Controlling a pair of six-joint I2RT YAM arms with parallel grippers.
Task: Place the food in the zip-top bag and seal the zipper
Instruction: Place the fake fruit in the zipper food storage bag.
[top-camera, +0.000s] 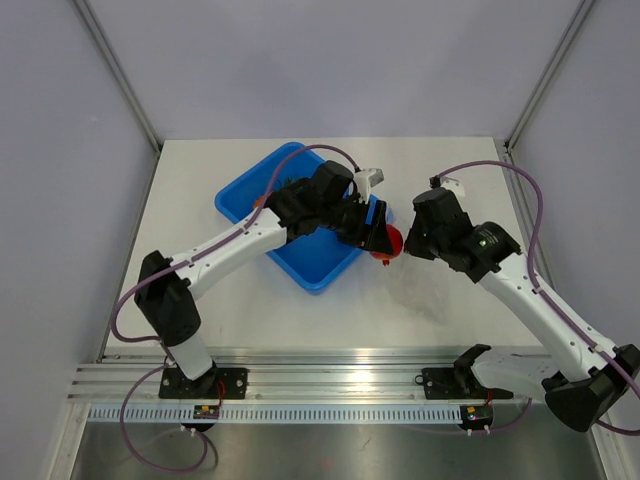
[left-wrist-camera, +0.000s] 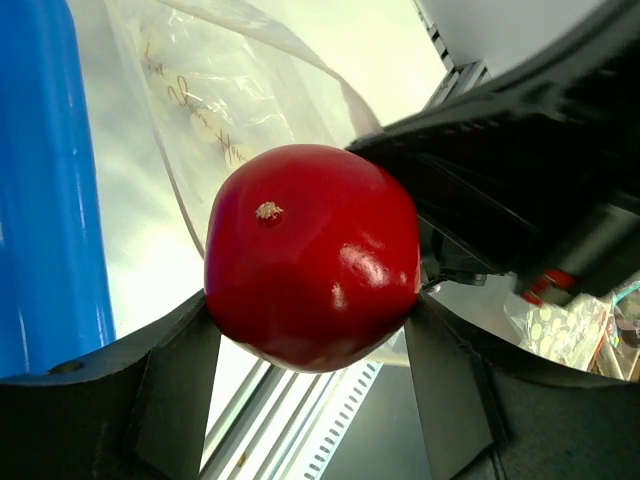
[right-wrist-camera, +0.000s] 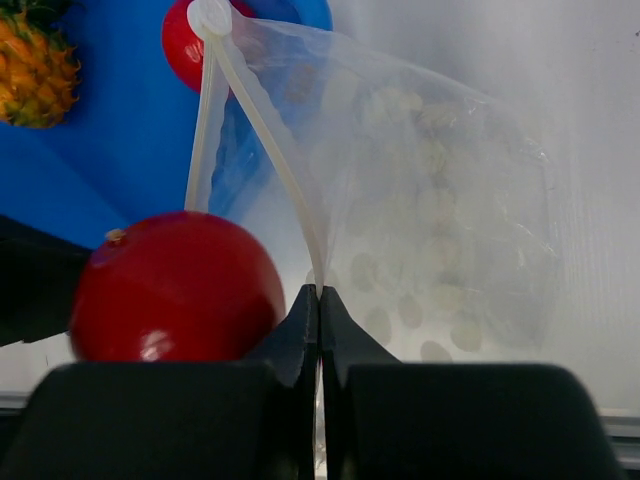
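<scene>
Overhead: white table (top-camera: 400, 310), grey walls (top-camera: 330, 60), blue tray (top-camera: 310, 270), red fruit (top-camera: 388, 243).

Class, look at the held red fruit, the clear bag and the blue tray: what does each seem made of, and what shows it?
The red fruit: likely hard moulded plastic, glossy; sharp highlights, facets. The clear bag: thin plastic film; see-through, crinkled. The blue tray: probably rigid plastic; smooth, uniform colour.

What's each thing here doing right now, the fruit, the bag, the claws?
Zip-top bag: held up by its edge.
Zipper: unsealed, strips apart.
Right gripper: shut on the bag's edge.
Red fruit: clamped in left gripper, at the bag's mouth.
Second red fruit: in blue tray.
Toy pineapple: in blue tray.
</scene>
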